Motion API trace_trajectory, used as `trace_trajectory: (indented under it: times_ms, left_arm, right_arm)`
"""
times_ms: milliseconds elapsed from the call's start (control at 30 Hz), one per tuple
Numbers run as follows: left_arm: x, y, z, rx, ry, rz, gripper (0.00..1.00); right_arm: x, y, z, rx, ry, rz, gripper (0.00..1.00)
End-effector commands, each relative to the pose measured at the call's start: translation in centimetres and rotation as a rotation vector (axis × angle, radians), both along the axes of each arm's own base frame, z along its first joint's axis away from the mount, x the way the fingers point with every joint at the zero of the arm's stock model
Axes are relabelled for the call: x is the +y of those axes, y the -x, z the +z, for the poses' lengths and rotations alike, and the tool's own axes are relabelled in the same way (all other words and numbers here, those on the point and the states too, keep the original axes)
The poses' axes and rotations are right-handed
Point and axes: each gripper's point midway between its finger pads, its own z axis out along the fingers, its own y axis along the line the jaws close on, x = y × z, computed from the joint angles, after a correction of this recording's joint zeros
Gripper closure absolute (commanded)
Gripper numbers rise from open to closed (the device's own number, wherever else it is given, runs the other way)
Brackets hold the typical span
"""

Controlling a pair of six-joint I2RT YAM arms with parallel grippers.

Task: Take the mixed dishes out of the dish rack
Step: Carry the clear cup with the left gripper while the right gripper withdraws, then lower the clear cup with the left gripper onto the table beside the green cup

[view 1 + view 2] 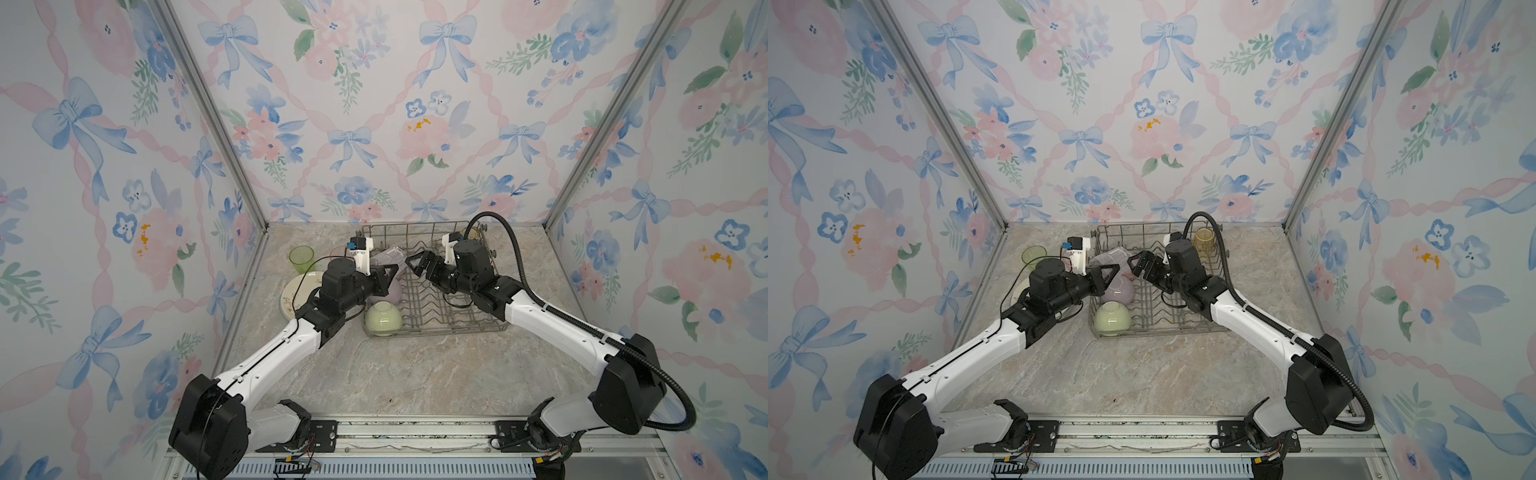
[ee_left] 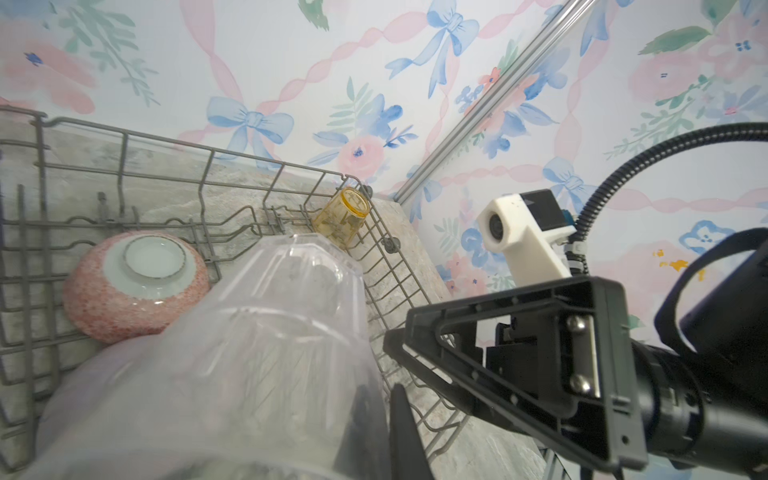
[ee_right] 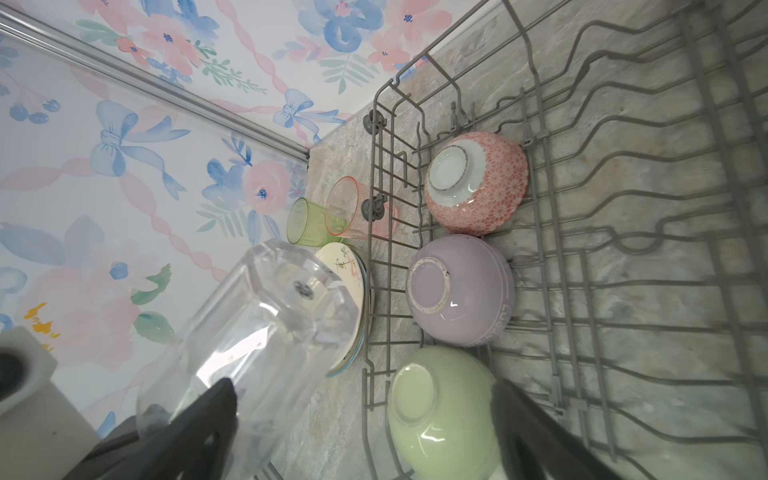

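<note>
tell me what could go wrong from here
1. The left gripper pinches the clear tumbler by its wall only; it could slip and drop onto the lilac bowl under it.
2. The open right gripper sits close beside the tumbler and could knock it when backing off.

Clear tumbler (image 3: 257,332): smooth, glossy see-through plastic. Dish rack (image 1: 453,309): grey coated wire, matt. Along its 9 o'clock side, pink bowl (image 3: 478,183) has a speckled glaze; lilac bowl (image 3: 461,291) and green bowl (image 3: 440,411) are smooth glossy ceramic. Amber tumbler (image 2: 343,212), 1 o'clock corner: translucent plastic. Counter (image 1: 395,374): stone-look, low sheen. My right gripper (image 1: 413,266): matt black plastic.
</note>
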Motion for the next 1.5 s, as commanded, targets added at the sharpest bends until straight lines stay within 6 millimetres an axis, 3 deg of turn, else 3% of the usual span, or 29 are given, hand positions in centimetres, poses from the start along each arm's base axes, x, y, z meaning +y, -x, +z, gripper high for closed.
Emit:
trace_trajectory:
  times_ms: [0,233,400,567,667,900,1100,1233,1467]
  left_arm:
    - [3.2,-0.7,1.2,-0.051,-0.181,0.145,1.00]
    - [8.3,-3.3,0.1,0.065,-0.412,0.368,1.00]
    - [13.6,-6.0,-1.3,0.195,-0.464,0.501,1.00]
    - [17.5,-9.3,-1.1,0.251,-0.557,0.600,1.00]
    - [19.7,-11.3,-2.3,0.323,-0.567,0.633,1.00]
    - [26.7,-13.4,-5.1,0.438,-0.520,0.773,1.00]
    - [30.0,-13.8,-4.2,0.431,-0.543,0.854,1.00]
    - [32.0,-13.8,-5.0,0.465,-0.535,0.873,1.00]
    - [32.3,-14.7,-7.0,0.508,-0.566,0.845,1.00]
  right_arm:
    - [-2.3,0.2,0.3,-0.057,0.133,-0.043,0.03]
    - [-5.3,-0.2,-1.3,-0.056,0.237,-0.097,0.03]
    - [-7.6,-0.6,-2.1,-0.064,0.271,-0.116,0.03]
    - [-11.0,-1.0,-3.1,-0.057,0.311,-0.162,0.03]
    - [-12.5,-1.0,-3.7,-0.043,0.314,-0.175,0.03]
    - [-13.4,-0.2,-4.5,-0.031,0.327,-0.160,0.03]
    - [-14.4,-0.3,-4.6,-0.048,0.386,-0.148,0.03]
    - [-14.9,-0.5,-5.2,-0.034,0.402,-0.151,0.03]
    - [-15.4,-0.5,-6.2,-0.012,0.428,-0.141,0.03]
